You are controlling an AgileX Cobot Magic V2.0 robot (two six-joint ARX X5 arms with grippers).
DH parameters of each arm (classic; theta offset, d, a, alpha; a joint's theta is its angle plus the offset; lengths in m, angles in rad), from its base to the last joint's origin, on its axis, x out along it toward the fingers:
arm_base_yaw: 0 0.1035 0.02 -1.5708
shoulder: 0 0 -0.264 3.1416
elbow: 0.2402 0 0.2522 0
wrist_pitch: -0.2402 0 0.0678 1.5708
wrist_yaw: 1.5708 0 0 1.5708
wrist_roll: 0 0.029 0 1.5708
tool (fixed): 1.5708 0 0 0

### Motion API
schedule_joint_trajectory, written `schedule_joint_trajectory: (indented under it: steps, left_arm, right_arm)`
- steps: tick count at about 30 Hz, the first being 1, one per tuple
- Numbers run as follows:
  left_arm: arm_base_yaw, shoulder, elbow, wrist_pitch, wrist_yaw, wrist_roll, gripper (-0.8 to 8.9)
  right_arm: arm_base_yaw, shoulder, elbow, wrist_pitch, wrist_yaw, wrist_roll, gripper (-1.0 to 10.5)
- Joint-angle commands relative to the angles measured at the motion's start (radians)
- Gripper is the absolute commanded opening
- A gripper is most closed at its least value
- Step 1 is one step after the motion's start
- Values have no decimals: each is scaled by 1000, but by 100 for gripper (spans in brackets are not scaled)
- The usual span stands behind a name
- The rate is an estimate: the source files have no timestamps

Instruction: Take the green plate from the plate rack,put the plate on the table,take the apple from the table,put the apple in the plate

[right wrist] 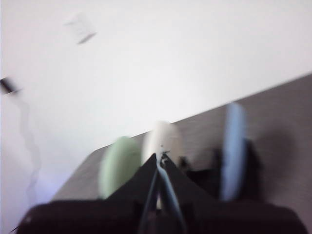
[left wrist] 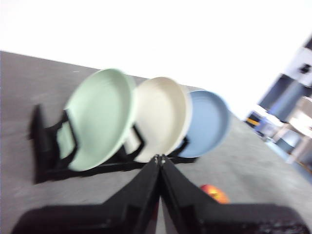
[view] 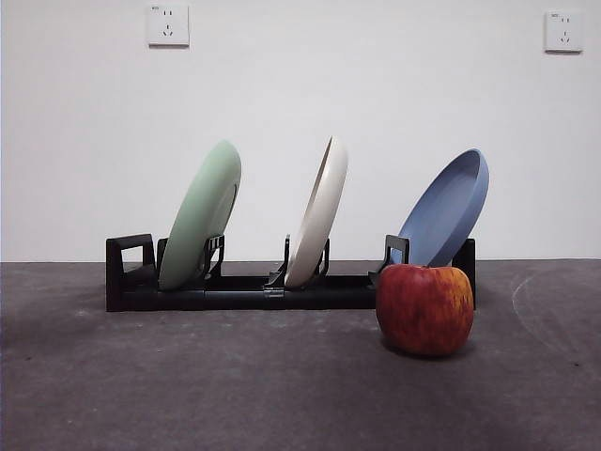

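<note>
Item: green plate (view: 199,214), on edge in the end slot of the plate rack (view: 244,293) nearest its loop end; I judge it stiff, light, smooth, best pinched at the upper rim. Apple (view: 424,308) sits on the table (view: 188,385) before the rack's opposite end. Left gripper (left wrist: 159,158) and right gripper (right wrist: 159,157) both clenched empty, clear of the rack.

No readable text, label, brand or number shows in any view. The two wall sockets (view: 168,24) (view: 563,30) in the front view each carry a tiny dark mark at the upper left corner, too small to make out. The plates, rack and apple bear no lettering.
</note>
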Motion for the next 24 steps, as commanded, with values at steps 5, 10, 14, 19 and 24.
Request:
schedule_joint_trajectory:
  steps: [5,10,14,19,24]
  left_arm:
    - [3,226,308,-182,190,64,-5]
    - [-10,392,550,-382,240,181,-6]
    - [-43,525,718,-528,215,268,-6]
    - [-130,663,841,-612,59,317,-6]
    - [-248,777,871,-605,-155,319,-6]
  right_arm:
    - [0,263,273,-16,-331,11,-9]
    - [2,457,479,-57,-520,29,-9]
    - [46,594,636,-224,-510,-71,-9]
    - [165,751,793,-484,-298,-252,-9]
    - [333,884,883,-609,-15,-331,-8]
